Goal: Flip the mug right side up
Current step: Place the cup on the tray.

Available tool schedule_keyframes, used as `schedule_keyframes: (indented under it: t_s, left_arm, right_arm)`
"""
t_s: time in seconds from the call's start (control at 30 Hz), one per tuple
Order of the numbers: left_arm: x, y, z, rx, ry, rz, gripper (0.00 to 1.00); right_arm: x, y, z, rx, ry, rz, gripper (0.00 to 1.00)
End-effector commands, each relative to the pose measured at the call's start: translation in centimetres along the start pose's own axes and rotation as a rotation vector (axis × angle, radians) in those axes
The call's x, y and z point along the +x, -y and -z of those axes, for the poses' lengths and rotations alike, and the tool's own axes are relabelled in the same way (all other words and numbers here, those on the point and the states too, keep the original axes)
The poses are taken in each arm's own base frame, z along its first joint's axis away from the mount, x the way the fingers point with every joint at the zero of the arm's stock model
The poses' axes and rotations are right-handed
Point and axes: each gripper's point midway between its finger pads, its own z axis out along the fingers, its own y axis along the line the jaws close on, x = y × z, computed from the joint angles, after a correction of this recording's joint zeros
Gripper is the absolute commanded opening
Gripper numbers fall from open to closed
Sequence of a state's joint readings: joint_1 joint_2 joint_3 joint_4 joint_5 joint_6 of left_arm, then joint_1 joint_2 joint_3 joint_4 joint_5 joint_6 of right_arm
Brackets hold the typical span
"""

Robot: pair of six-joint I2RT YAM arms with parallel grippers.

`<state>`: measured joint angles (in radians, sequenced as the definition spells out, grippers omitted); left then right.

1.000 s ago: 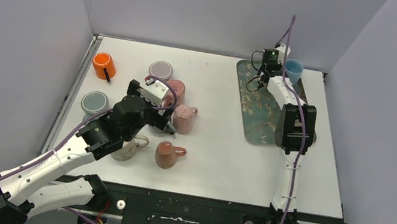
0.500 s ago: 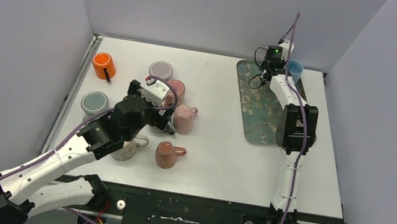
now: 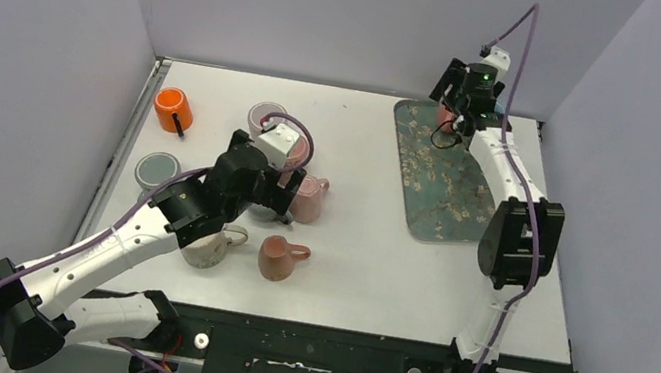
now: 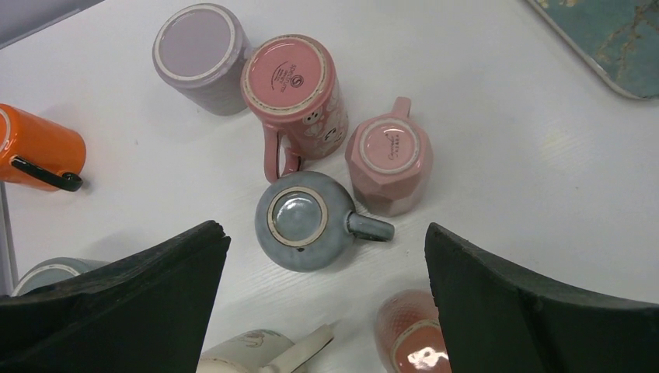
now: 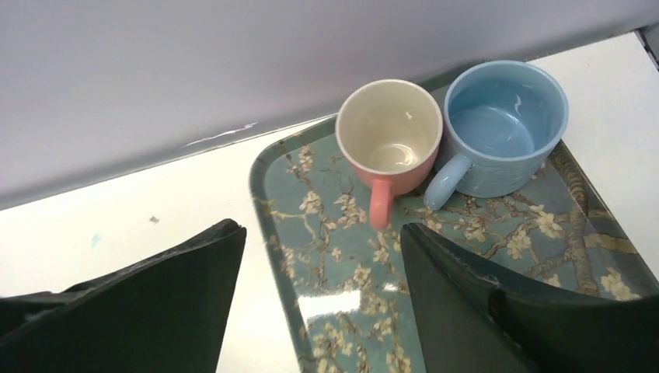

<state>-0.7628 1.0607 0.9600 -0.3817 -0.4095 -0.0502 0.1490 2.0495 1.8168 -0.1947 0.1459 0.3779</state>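
Note:
Several mugs stand upside down under my left gripper, which hangs open and empty above them. A round blue-grey mug lies between its fingers, below them. Beyond it are a pink flowered mug, a faceted pink mug and a lilac mug. My right gripper is open over the patterned tray, holding nothing. Just ahead of it a pink mug with a cream inside stands upright on the tray, touching an upright blue mug.
An orange mug stands upside down at the far left. A grey mug, a cream mug and a salmon mug sit nearer the arm bases. Grey walls close the table on three sides.
My right gripper has opened and pulled up and back from the pink mug, leaving it upright on the tray. My left arm has shifted slightly farther over the mug cluster, still open.

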Motion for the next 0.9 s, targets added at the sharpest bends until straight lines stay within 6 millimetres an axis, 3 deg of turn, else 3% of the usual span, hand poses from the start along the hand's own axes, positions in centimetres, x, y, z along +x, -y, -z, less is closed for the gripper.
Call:
schedule_keyframes:
  t_s: [0.0,0.13,0.17,0.27,0.33,0.47,0.63,0.87]
  left_arm:
    - [-2.4,0.9,1.2,0.059,0.003,0.124,0.97]
    - [-2.0,2.6,1.7,0.154,-0.023,0.156,0.97]
    - [-1.8,3.0,1.8,0.174,-0.032,0.155,0.96]
    - [-0.9,3.6,1.9,0.211,-0.069,0.143,0.93]
    - [-0.5,4.5,2.0,0.275,-0.066,0.116,0.9]
    - [0.7,7.2,2.4,0.455,-0.06,0.019,0.86]
    - [2.7,9.0,2.1,0.585,-0.168,-0.179,0.78]
    - [8.4,11.6,1.0,0.685,-0.422,-0.435,0.67]
  right_arm:
    - [-3.8,-1.7,5.2,-0.143,0.069,-0.024,0.77]
    - [-1.5,-3.6,8.8,-0.326,0.03,-0.023,0.8]
    - [-1.8,-4.3,10.3,-0.388,0.044,-0.021,0.79]
    - [0.1,-6.8,14.1,-0.611,0.036,-0.007,0.77]
    - [1.7,-7.3,15.9,-0.679,0.01,0.003,0.76]
    - [3.9,-6.9,17.9,-0.698,-0.041,-0.007,0.76]
    - [5.0,-5.7,19.3,-0.655,-0.072,-0.045,0.76]
    - [3.4,-3.4,21.3,-0.555,-0.002,-0.072,0.77]
